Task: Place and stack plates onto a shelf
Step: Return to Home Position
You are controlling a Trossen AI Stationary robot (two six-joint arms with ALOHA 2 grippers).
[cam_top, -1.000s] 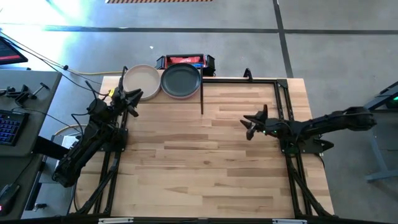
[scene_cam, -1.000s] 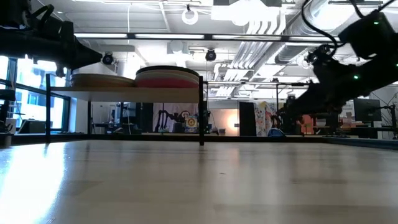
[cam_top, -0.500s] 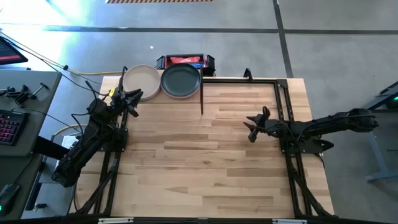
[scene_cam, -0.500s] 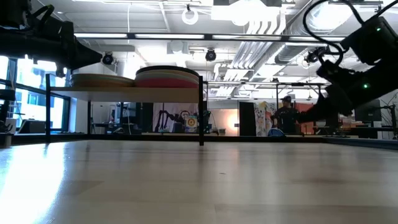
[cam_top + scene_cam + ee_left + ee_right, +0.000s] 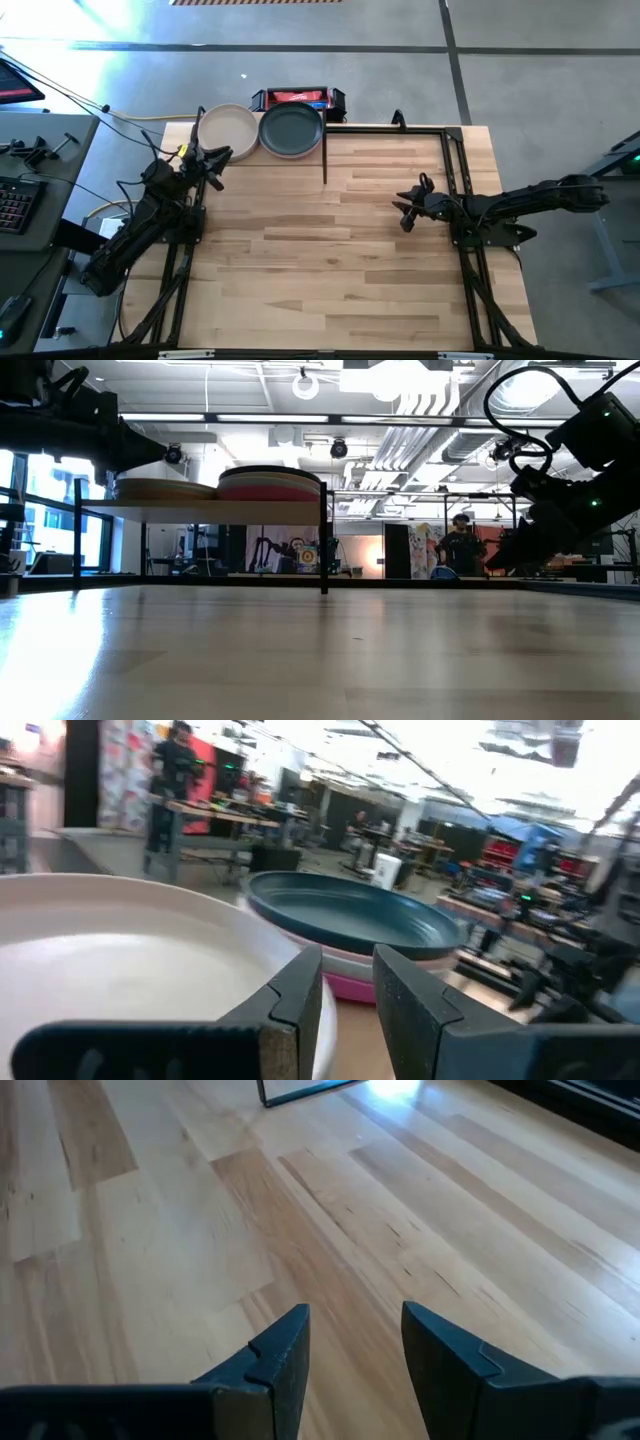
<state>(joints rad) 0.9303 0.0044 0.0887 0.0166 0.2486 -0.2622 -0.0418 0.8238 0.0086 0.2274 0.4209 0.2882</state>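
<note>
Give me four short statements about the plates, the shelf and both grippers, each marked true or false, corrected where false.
1. Plates stand on the shelf in two stacks. True.
2. A magenta plate lies on top of one stack. False: a dark grey plate and a pale plate lie on top.
3. The right gripper holds a plate. False: it is open and empty, over the table.
4. The left gripper is close to the pale plate. True.
</note>
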